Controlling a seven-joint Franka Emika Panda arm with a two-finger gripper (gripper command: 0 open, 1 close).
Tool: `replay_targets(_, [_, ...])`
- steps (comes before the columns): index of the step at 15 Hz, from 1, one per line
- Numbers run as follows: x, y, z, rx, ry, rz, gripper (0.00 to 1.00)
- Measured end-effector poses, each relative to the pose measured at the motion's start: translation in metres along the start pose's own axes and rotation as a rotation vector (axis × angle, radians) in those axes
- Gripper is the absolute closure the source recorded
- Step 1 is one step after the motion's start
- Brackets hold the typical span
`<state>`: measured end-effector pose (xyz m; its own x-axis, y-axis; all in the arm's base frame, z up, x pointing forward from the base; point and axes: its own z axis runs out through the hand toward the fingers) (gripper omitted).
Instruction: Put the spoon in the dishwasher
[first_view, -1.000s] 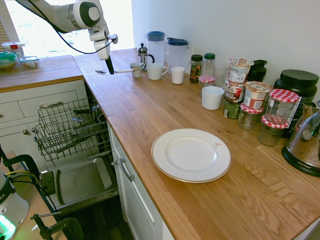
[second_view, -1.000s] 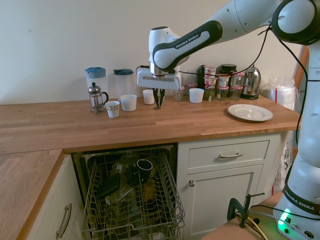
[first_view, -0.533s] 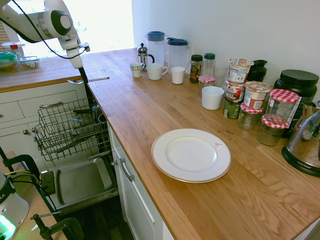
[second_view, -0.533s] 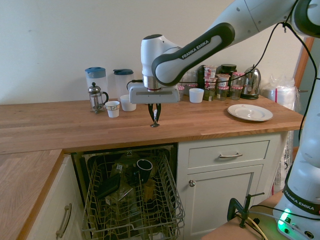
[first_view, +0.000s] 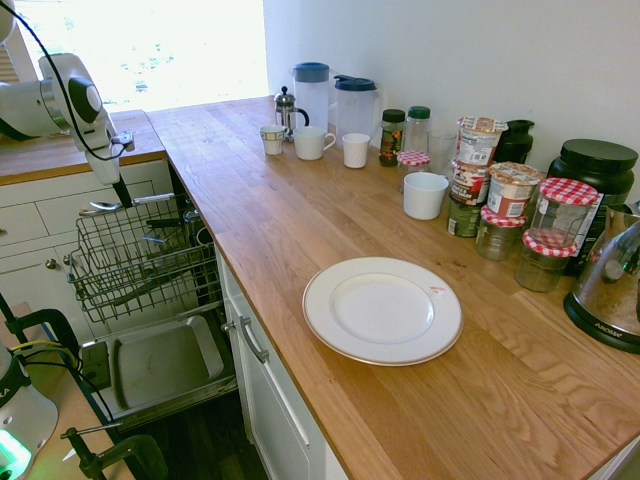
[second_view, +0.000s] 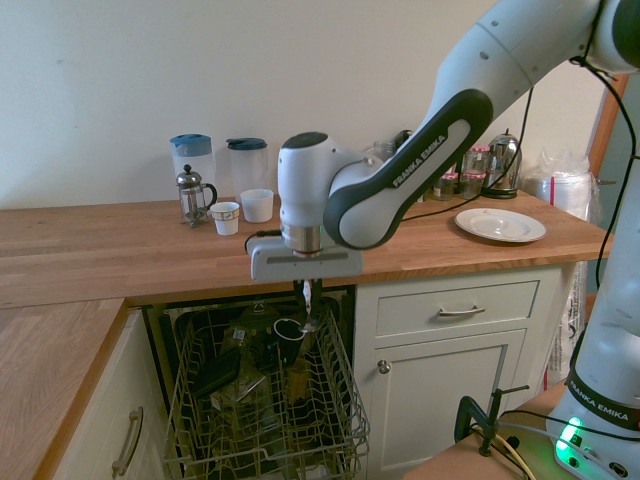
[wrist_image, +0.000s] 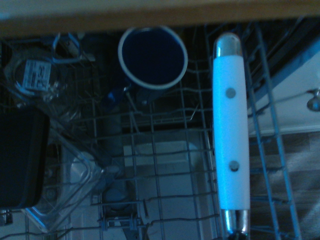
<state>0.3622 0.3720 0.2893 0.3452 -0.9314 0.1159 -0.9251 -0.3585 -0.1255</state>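
One white robot gripper (second_view: 304, 300) has its two dark fingers clamped on the handle of one spoon (wrist_image: 231, 130), above the wire rack and beside the counter's edge. The spoon has a smooth white handle with two round metal rivets, shiny metal ends and a silver bowl, which points down in the second exterior view.

One open dishwasher (first_view: 165, 362) has a grey metal drop-down door and a pulled-out, grey wire rack (first_view: 130, 250) of open squares. In the rack are one round dark-blue mug (wrist_image: 154, 57) with a white rim, one black, round-cornered container (wrist_image: 22, 157) and clear, glossy plastic packaging (wrist_image: 75, 170).

On the wood-grained countertop (first_view: 260, 220) lies one round white plate (first_view: 382, 310) with a thin dark rim line. Farther back stand two clear pitchers with blue lids (first_view: 312, 98), one glass-and-metal French press (first_view: 287, 115) and four cups: one patterned (first_view: 272, 139), one white with a handle (first_view: 311, 143), one textured white (first_view: 355, 150) and one plain white (first_view: 425, 196). Four glass jars with red-checked lids (first_view: 548, 262) stand near one shiny steel kettle (first_view: 612, 275).
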Motion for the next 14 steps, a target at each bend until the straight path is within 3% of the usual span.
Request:
replay_targets(5, [-0.030, 0.026, 0.075, -0.028, -0.018, 0.017, 1.00])
replay_targets(14, [-0.022, 0.039, 0.155, -0.070, -0.021, 0.045, 1.00])
